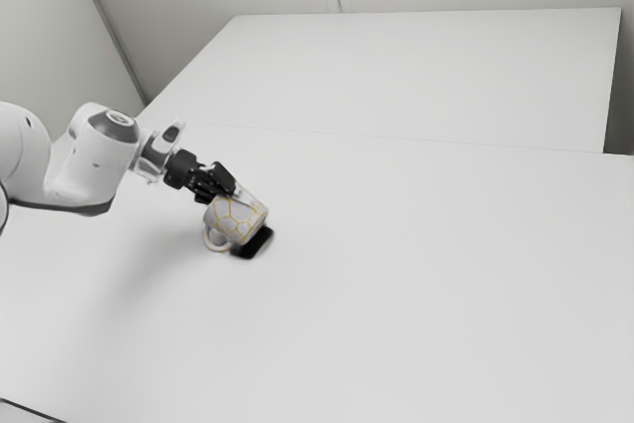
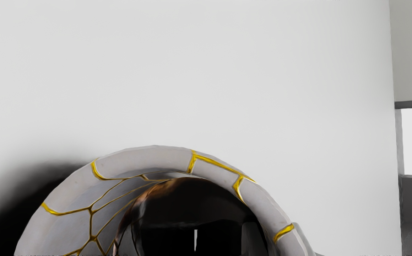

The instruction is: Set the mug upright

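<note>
- Mug (image 1: pixel 236 219): at the bench (image 1: pixel 396 264), tilted, mouth toward the gripper (image 1: pixel 232 190), base toward the exterior view's lower right.
- Long axis: oblique, neither upright nor flat.
- Gripper: at the mouth end; opening and hold cannot be determined.

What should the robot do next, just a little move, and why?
I'd try a small turn of the gripper to bring the mug nearer upright, if its hold allows; I can't confirm the grip. The mug is tilted, its rim facing the gripper rather than straight up.
</note>
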Robot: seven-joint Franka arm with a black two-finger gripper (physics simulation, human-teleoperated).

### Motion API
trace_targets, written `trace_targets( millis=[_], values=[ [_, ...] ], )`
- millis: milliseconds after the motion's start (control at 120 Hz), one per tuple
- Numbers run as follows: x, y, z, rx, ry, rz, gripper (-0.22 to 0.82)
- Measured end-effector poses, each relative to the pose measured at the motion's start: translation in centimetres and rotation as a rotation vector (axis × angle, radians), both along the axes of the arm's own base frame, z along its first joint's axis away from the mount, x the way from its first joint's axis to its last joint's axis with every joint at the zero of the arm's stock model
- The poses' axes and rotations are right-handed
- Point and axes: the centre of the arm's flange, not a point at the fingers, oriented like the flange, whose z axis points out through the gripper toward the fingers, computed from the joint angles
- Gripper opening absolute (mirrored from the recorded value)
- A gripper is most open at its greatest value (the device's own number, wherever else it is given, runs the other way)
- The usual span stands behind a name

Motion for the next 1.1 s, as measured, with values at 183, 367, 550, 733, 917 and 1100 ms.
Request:
trace_targets(
  millis=[183,367,550,733,917,1100],
  values=[
    [-0.3,-3.1,5.1,0.082,-0.094,-0.088,-0.11],
    [-0.5,-9.0,9.2,0.320,-0.126,-0.290,-0.12],
    [-2.0,-14.3,12.6,0.613,-0.107,-0.435,-0.13],
    [-6.3,-18.2,11.2,0.830,-0.043,-0.482,-0.12],
    [-8.9,-17.7,7.8,0.945,-0.059,-0.387,-0.13],
    [-9.9,-18.0,5.0,0.970,-0.128,-0.290,-0.13]
  ],
)
